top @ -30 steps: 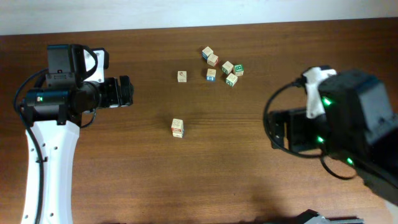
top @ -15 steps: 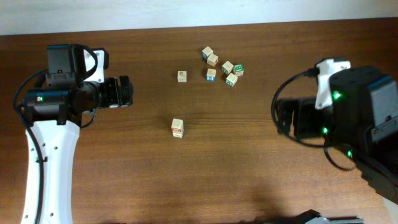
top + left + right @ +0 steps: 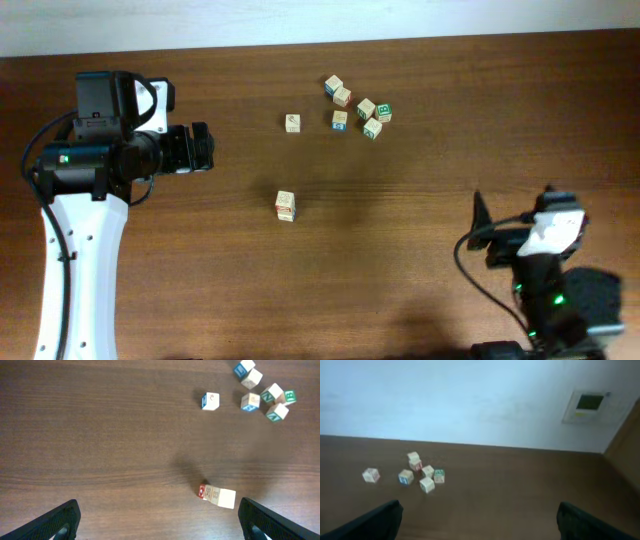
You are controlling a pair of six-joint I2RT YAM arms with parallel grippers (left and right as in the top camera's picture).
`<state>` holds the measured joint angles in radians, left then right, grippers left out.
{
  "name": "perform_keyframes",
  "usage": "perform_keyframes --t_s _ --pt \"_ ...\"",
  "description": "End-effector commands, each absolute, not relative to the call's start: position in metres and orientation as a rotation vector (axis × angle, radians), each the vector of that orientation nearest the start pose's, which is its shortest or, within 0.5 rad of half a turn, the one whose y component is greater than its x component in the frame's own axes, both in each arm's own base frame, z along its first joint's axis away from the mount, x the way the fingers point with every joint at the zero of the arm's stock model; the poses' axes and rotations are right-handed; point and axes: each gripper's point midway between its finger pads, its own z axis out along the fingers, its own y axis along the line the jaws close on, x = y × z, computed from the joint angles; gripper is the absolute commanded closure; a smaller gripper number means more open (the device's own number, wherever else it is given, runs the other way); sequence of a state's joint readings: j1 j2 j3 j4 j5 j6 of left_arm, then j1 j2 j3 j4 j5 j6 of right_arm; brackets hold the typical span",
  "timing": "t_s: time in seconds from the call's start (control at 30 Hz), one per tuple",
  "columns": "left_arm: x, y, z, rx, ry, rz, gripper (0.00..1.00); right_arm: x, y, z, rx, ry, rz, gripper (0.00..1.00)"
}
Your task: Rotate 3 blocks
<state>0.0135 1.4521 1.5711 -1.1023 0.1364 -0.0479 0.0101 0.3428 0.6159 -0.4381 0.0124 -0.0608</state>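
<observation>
now left claw (image 3: 209,148) and right claw (image 3: 479,519) both gape wide, empty, well apart from the blocks (image 3: 286,206).

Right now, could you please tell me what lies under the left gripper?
Only bare wooden table shows below the open left gripper; the blocks lie farther ahead. Overhead, the gripper covers the spot directly beneath it.

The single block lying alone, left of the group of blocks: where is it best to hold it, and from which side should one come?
Probably straight down from above, pinching two opposite side faces of the lone block. It is a cube lying flat on the table, with bare wood all around it, well apart from the nearest block.
</observation>
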Motion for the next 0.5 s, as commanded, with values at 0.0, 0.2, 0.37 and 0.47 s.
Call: perform_keyframes --t_s 0.0,0.2,0.37,0.47 --pt "0.362 -0.017 0.264 -0.01 2.543 -0.176 0.01 0.23 0.001 0.238 -0.066 1.708 -0.046 0.02" --pt "0.362 -0.017 0.264 -0.009 2.543 -0.176 0.01 0.241 0.004 0.179 -0.074 1.627 -0.037 0.02" --pt "0.362 -0.017 0.264 -0.009 2.543 -0.176 0.01 0.244 0.005 0.156 -0.084 1.662 -0.027 0.02" --pt "0.362 -0.017 0.264 -0.009 2.543 -0.176 0.01 0.245 0.003 0.156 -0.071 1.664 -0.04 0.02"
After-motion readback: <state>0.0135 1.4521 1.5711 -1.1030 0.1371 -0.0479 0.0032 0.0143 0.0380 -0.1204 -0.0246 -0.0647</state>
